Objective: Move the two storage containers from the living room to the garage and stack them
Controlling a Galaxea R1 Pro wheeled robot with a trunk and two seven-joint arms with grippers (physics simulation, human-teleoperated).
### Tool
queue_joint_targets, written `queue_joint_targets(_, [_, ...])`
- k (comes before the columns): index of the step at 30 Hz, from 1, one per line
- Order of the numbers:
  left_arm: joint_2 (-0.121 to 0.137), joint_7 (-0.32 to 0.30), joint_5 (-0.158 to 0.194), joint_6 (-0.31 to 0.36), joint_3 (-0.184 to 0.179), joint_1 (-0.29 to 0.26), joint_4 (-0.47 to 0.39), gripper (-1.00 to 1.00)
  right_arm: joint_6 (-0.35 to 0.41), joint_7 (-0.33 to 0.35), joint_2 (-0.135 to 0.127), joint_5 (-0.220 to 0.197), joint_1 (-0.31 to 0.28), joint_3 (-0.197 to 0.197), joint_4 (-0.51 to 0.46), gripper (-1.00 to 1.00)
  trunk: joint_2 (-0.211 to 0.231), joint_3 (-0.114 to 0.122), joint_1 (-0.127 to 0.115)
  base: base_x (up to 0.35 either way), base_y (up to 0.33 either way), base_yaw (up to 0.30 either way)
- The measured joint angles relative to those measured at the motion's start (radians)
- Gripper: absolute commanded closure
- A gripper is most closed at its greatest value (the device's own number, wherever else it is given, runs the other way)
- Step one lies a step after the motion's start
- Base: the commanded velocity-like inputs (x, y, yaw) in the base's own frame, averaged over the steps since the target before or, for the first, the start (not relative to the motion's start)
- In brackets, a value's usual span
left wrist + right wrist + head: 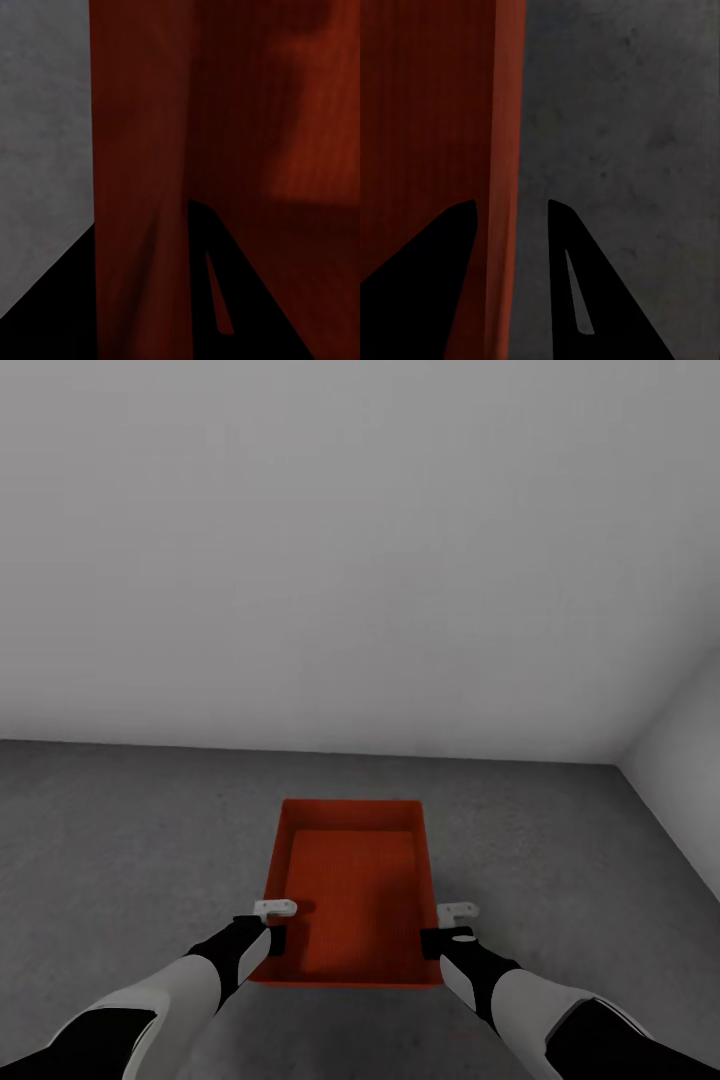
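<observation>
One red-orange open-top storage container (350,880) lies lengthwise in front of me over the garage's dark grey concrete floor (120,840); I cannot tell whether it touches the floor. My left gripper (272,925) is shut on the container's left wall near its near corner, and my right gripper (440,932) is shut on the right wall. In the left wrist view the red wall (142,150) runs between the dark fingers (225,300). In the right wrist view the thin rim (506,112) passes between both fingertips, with the floor (622,150) beside it. The second container and the living room are out of view.
A plain white-grey wall (350,560) stands a short way beyond the container. A second wall (690,760) meets it in a corner at the right. Bare concrete spreads left and right of the bin.
</observation>
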Motion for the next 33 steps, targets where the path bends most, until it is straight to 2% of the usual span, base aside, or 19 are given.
queue_joint_targets(20, [0.0,0.0,0.0,0.001,-0.001,0.0,0.0,1.0,0.0,0.0,0.0,0.0,0.0,-0.001,0.0,1.0,-0.14,-0.063,0.077,0.0,0.0,0.0])
queue_joint_targets(33, [0.0,0.001,0.0,0.001,0.0,0.0,0.0,1.0,0.0,0.001,0.0,0.0,0.0,0.0,0.001,1.0,-0.231,-0.122,0.127,0.0,0.0,0.0])
